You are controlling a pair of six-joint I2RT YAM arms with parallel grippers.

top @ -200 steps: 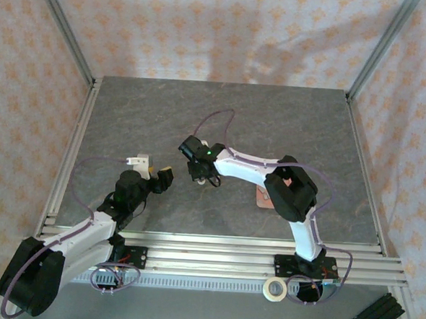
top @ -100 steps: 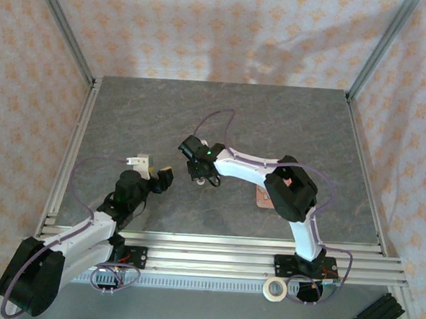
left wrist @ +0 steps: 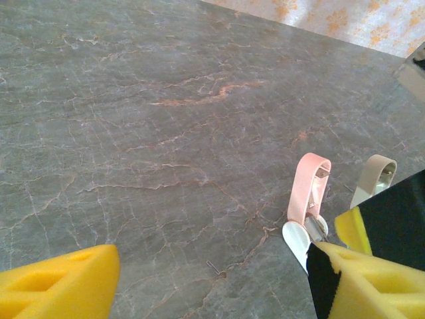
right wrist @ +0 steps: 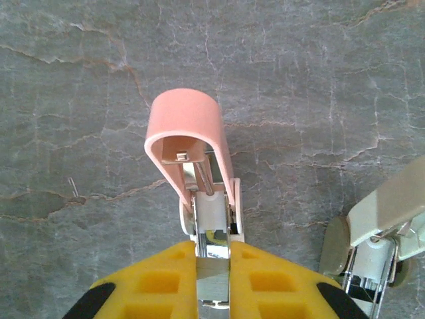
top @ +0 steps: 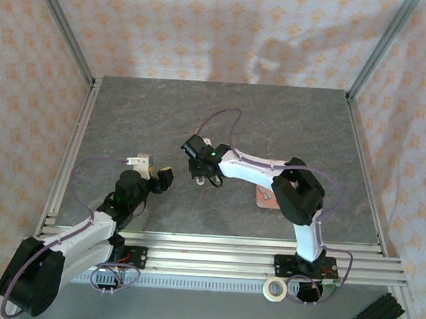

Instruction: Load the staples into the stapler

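While left gripper (left wrist: 212, 286) hangs released, right gripper (right wrist: 212, 256) clenches a shiny metal strip (right wrist: 212, 276) at the pink stapler (right wrist: 189, 126): cover swung up, spring rod bare.

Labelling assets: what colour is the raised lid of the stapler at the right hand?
The stapler lid is pale pink; clearest in the right wrist view.

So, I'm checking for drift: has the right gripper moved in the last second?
Yes: the right gripper shifted slightly rightward, away from the left aluminium rail.
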